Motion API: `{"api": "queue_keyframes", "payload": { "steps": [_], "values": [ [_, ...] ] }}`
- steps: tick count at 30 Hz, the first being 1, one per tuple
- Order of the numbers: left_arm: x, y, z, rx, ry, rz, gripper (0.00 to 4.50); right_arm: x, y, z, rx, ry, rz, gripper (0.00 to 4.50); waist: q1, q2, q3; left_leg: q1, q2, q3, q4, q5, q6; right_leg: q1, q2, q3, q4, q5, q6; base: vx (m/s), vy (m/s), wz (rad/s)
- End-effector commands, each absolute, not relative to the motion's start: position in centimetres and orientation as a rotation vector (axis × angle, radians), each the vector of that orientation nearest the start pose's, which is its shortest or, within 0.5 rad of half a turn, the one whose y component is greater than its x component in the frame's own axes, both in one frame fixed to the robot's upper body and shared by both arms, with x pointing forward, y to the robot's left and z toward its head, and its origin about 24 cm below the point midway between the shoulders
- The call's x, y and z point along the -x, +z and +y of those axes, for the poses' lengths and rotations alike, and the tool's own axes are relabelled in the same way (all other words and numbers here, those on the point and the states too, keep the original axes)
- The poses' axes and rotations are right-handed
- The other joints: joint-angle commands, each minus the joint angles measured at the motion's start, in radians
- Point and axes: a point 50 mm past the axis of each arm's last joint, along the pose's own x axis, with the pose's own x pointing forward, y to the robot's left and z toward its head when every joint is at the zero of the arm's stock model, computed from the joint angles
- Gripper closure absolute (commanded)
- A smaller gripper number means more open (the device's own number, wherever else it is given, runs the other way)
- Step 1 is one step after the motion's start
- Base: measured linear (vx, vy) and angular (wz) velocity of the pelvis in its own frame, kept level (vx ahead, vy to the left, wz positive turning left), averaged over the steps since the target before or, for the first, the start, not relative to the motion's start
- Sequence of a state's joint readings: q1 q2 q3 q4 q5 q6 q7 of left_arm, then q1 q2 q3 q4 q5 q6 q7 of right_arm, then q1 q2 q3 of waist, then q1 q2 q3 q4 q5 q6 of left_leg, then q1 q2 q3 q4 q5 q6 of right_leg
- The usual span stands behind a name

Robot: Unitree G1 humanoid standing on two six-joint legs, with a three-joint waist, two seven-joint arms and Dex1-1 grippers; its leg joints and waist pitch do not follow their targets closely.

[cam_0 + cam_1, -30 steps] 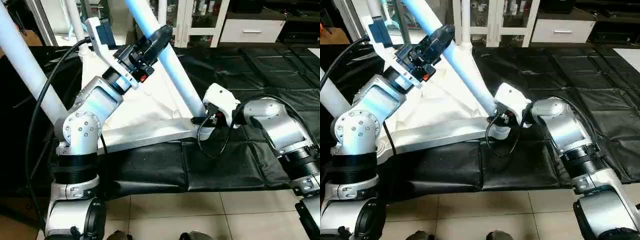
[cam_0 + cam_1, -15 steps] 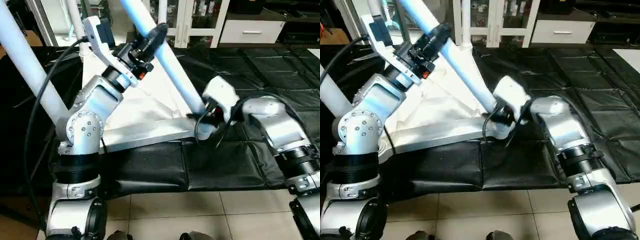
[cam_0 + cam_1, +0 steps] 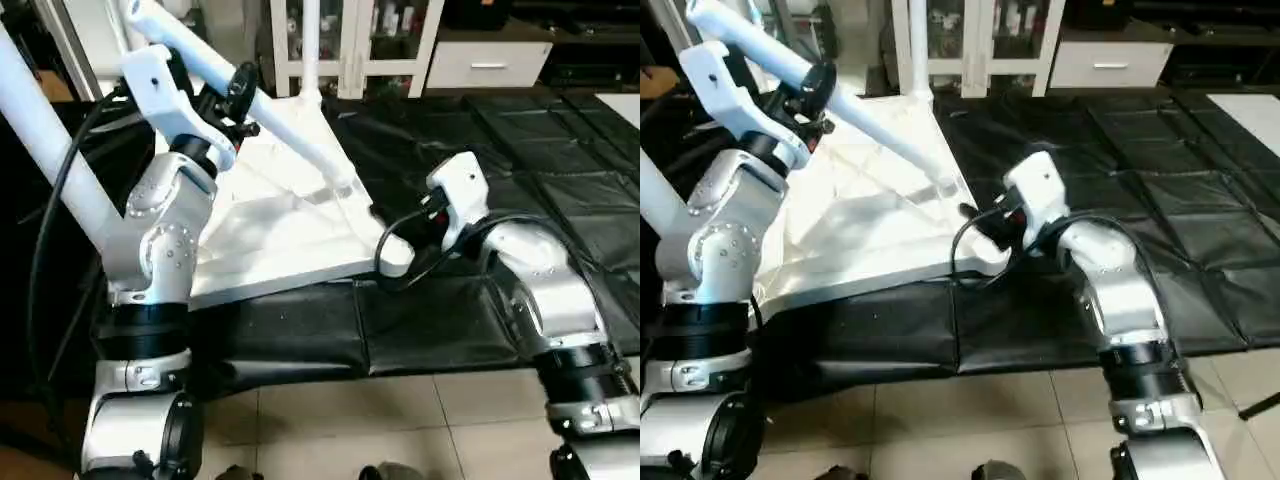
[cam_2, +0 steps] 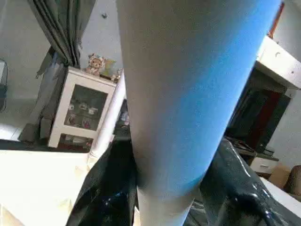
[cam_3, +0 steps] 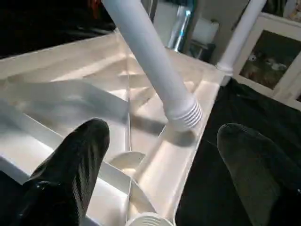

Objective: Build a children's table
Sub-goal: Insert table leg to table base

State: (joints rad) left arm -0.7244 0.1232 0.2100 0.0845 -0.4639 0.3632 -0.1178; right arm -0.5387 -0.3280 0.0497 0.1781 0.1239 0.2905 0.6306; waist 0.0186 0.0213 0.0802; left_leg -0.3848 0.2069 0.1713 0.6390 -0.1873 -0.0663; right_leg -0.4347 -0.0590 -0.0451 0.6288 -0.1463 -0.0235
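Note:
The children's table top [image 3: 280, 240] lies upside down on the black mat, ribs up. One white leg [image 3: 300, 145] slants across it from the upper left. My left gripper [image 3: 238, 95] is shut on the leg high on its shaft, and the tube [image 4: 188, 94] looms large in the left wrist view. The leg's threaded end [image 5: 186, 115] hovers by the top's rim, away from the near corner socket [image 5: 146, 219]. My right gripper [image 5: 162, 129] is open beside that corner, fingers [image 5: 75, 160] wide apart with nothing between them. A second leg [image 3: 310, 45] stands upright at the far corner.
Another long white leg [image 3: 50, 130] slants up at the far left behind my left arm. The black mat [image 3: 450, 320] covers the work table to the right. A white glass-door cabinet [image 3: 390, 40] and a drawer unit [image 3: 480, 60] stand behind. Tiles [image 3: 400, 420] run along the near edge.
My right gripper let go of the leg's base, opened wide and drew back. My left gripper swung the leg lower, so its end left the near corner socket. The camera shifted too.

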Motion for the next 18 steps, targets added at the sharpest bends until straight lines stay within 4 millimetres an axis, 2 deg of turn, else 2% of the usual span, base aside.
{"api": "queue_keyframes", "payload": {
  "steps": [1, 7, 10, 11, 12, 13, 14, 18],
  "values": [
    [-35.3, 21.7, 14.6, 0.333, -0.279, -0.305, 2.96, -33.2, 13.7, -14.5, 0.265, 0.701, -0.023, 0.43, 0.002, 0.012, -0.092, 0.017, -0.004, -0.003, -0.067, -0.273, 0.003, 0.065, -0.039, 0.019, -0.094, -0.347, -0.150, 0.000, 0.000, 0.00],
    [-35.0, 22.2, 13.6, 0.366, -0.347, -0.339, 2.97, -32.7, 14.6, -14.1, 0.354, 0.755, -0.108, 0.43, 0.004, 0.008, -0.094, 0.011, -0.006, -0.002, -0.064, -0.256, 0.016, 0.062, -0.039, 0.018, -0.101, -0.398, -0.116, 0.000, 0.000, 0.00],
    [-34.6, 23.1, 13.4, 0.433, -0.409, -0.388, 2.97, -32.8, 14.9, -14.2, 0.473, 0.752, -0.125, 0.43, 0.008, 0.003, -0.097, 0.011, -0.007, 0.000, -0.061, -0.229, 0.019, 0.061, -0.039, 0.019, -0.098, -0.381, -0.126, 0.000, 0.000, 0.00],
    [-34.2, 23.6, 13.2, 0.455, -0.463, -0.412, 2.97, -32.9, 15.0, -14.2, 0.532, 0.743, -0.126, 0.43, 0.011, 0.005, -0.096, 0.008, -0.005, 0.000, -0.061, -0.222, 0.021, 0.061, -0.041, 0.020, -0.096, -0.370, -0.133, 0.000, 0.000, 0.00],
    [-33.9, 23.8, 13.0, 0.471, -0.489, -0.423, 2.97, -33.0, 15.1, -14.2, 0.553, 0.734, -0.130, 0.43, 0.010, -0.007, -0.098, 0.005, -0.006, 0.001, -0.061, -0.212, 0.022, 0.065, -0.040, 0.020, -0.095, -0.361, -0.134, 0.000, 0.000, 0.00],
    [-33.4, 24.4, 12.9, 0.511, -0.544, -0.452, 2.97, -33.2, 15.4, -13.9, 0.569, 0.716, -0.151, 0.43, 0.014, 0.000, -0.098, 0.006, -0.002, 0.000, -0.062, -0.200, 0.024, 0.062, -0.043, 0.022, -0.090, -0.337, -0.147, 0.000, 0.000, 0.00],
    [-33.3, 24.5, 12.8, 0.520, -0.558, -0.461, 2.97, -33.3, 15.6, -13.8, 0.569, 0.708, -0.162, 0.43, 0.013, -0.004, -0.098, 0.004, -0.003, 0.001, -0.060, -0.193, 0.027, 0.064, -0.044, 0.022, -0.086, -0.321, -0.158, 0.000, 0.000, 0.00],
    [-32.7, 25.1, 12.5, 0.505, -0.655, -0.479, 2.97, -34.3, 16.3, -13.6, 0.634, 0.626, -0.211, 0.43, 0.014, -0.002, -0.099, 0.007, -0.002, 0.003, -0.060, -0.184, 0.033, 0.060, -0.042, 0.023, -0.083, -0.308, -0.160, 0.000, 0.000, 0.00]
  ]
}}
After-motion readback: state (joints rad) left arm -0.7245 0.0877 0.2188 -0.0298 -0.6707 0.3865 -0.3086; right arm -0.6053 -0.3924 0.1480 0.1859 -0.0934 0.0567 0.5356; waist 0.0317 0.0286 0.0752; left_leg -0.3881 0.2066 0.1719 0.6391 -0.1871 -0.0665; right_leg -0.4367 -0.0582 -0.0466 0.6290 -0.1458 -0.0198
